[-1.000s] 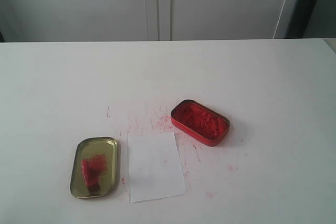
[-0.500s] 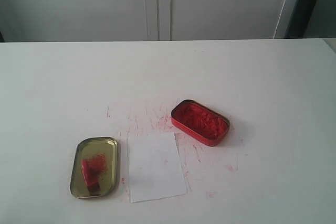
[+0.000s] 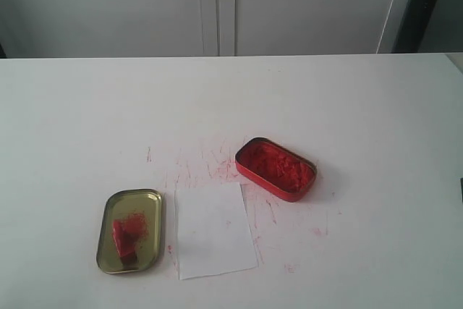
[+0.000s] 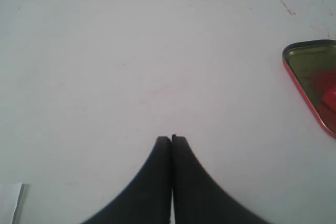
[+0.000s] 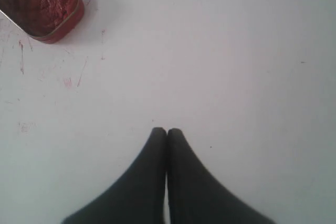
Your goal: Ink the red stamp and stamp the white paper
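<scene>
Red plastic, likely light, rigid and ink-slick, the red stamp (image 3: 124, 240) lies in the gold lid (image 3: 148, 204), at nine o'clock from the white paper (image 3: 215, 231); best pinched by its stubby handle. The left gripper (image 4: 171, 138) and the right gripper (image 5: 167, 130) have their jaws pressed together, empty.

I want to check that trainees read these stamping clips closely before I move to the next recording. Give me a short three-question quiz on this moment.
1. Of the white paper, the gold lid and the red ink tin, which one holds the red stamp?
2. True or false: the left gripper holds the red stamp.
3. Fill in: the jaws of the right gripper are ___ over bare table.
Key: 1. the gold lid. 2. False; its jaws are together with nothing between them. 3. shut.
</scene>
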